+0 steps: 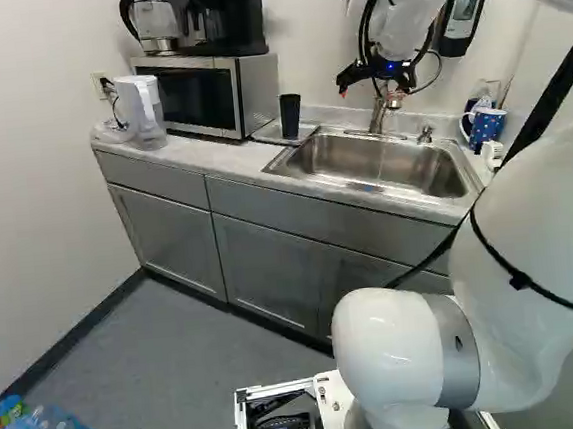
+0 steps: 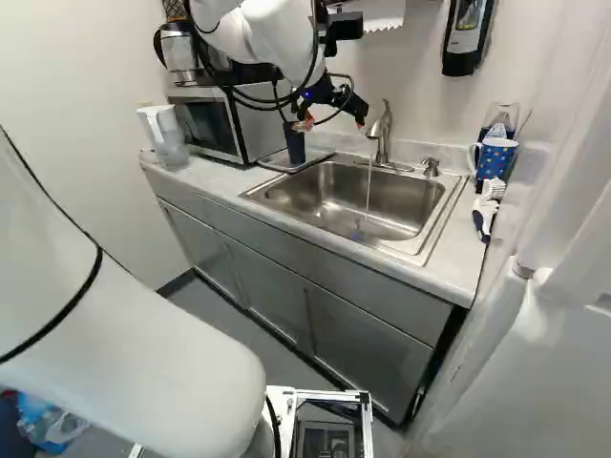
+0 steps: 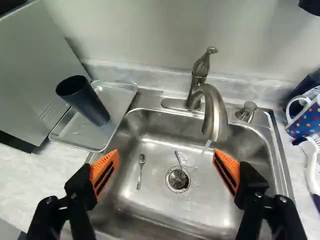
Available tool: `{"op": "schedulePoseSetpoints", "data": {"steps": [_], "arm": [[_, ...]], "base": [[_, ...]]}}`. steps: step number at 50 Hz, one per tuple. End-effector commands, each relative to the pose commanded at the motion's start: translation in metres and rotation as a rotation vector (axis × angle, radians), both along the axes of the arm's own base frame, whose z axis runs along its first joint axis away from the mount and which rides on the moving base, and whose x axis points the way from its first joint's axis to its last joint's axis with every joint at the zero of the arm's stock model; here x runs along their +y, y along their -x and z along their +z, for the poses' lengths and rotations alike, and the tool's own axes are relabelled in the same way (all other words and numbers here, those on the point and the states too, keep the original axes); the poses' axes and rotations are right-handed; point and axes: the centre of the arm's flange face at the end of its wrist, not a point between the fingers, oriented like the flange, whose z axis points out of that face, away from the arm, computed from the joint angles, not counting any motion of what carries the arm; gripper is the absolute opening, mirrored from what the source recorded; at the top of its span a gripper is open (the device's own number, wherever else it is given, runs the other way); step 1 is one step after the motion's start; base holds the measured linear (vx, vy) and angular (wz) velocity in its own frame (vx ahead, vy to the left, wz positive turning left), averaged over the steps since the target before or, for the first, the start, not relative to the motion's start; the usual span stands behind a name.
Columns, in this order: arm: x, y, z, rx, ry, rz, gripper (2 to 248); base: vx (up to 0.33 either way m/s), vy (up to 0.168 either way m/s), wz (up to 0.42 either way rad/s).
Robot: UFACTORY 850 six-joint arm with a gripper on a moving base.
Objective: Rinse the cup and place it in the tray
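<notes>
Above the sink, my gripper (image 1: 391, 73) hangs in the left base view; in the wrist view the gripper (image 3: 165, 167) stands wide open with nothing between its orange pads. A dark cup (image 3: 85, 101) stands upright in the metal tray (image 3: 62, 131), left of the sink beside the microwave; it shows too as the dark cup (image 1: 290, 116) in the left base view. The faucet (image 3: 215, 112) is running, a thin stream falling into the sink (image 3: 150, 192) near the drain.
Two small spoon-like utensils, one of them a spoon (image 3: 140, 170), lie in the sink. A soap pump (image 3: 246, 112) stands beside the faucet. On the counter's right end are a dotted blue mug (image 2: 495, 158) and a brush (image 2: 484, 208). A pitcher (image 1: 141, 109) stands near the microwave (image 1: 201, 93).
</notes>
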Motion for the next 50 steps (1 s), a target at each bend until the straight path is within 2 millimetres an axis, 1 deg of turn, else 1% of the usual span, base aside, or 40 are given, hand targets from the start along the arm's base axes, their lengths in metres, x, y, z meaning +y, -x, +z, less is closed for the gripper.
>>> {"op": "schedulePoseSetpoints", "data": {"steps": [14, 43, 50], "arm": [[0.002, 0.017, -0.001, -0.005, 0.002, -0.008, 247], [0.002, 0.017, -0.001, -0.005, 0.002, -0.008, 247], [0.002, 0.017, 0.003, -0.013, 0.004, -0.008, 247]], "base": [[0.000, 0.000, 0.000], [0.000, 0.000, 0.000], [0.000, 0.000, 0.000]]}}
